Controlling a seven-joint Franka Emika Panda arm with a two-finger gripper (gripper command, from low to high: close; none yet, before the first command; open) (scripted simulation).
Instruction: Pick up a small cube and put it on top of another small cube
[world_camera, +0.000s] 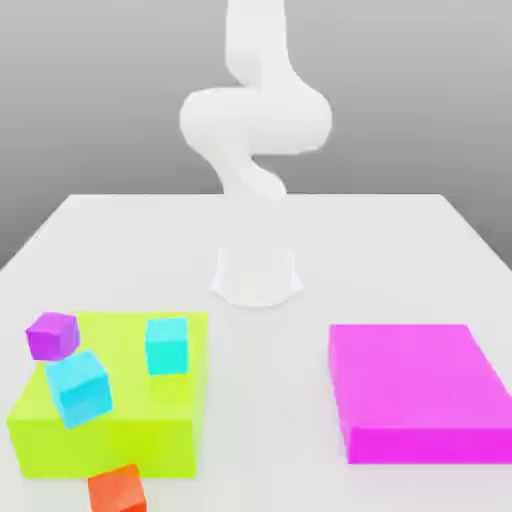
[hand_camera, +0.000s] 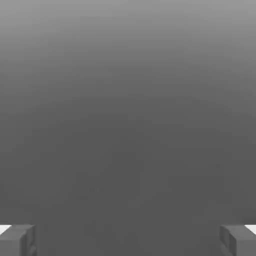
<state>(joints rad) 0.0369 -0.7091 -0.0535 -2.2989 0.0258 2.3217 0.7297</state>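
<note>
A white robot arm (world_camera: 255, 130) rises from its round base at the middle of a white counter (world_camera: 260, 230), its tool (hand_camera: 128, 240) spread wide, the two grey fingertips (hand_camera: 17, 240) far apart at the edges of the hand view with plain grey backdrop between them. The small orange-red plain cube (world_camera: 117, 489) sits on the counter at the near edge, just in front of a lime-green flat slab (world_camera: 120, 425) on the exterior view's left. On that slab rest two cyan cubes, one tilted (world_camera: 78, 387) and one upright (world_camera: 166, 345), with a purple cube (world_camera: 52, 335) at its far corner. A magenta flat slab (world_camera: 415, 390) lies well apart on the exterior view's right. The reach has evidently not begun. Done well, it would bring the tool down squarely over the orange-red cube, fingers aligned with two opposite flat faces, clear of the slab's front wall beside it.
</note>
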